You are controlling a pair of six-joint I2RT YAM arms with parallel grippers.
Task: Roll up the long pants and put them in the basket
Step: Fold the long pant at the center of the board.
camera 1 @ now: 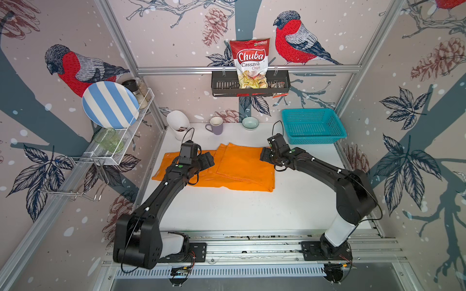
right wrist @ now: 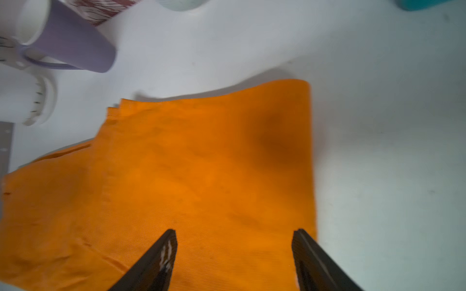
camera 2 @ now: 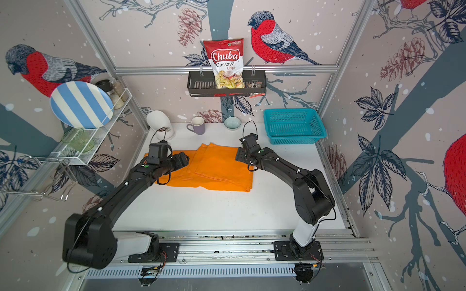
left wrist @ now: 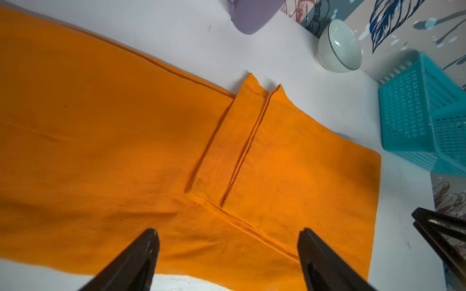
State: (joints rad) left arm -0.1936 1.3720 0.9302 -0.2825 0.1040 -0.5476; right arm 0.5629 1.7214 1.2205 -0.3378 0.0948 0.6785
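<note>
1. You have the long pants [camera 1: 227,168] folded over, lying flat near the basket [camera 1: 315,138]; no roll yet.
2. Your left gripper [left wrist: 228,231] and right gripper [right wrist: 234,230] both stand spread, empty, over them.
3. All the rolling looks left to do.

Bright, even light is falling on the table [camera 1: 252,209], leaving soft shadows beside the pants [right wrist: 201,176]. The right wrist view is blurring; both top views are bowing at the edges.
</note>
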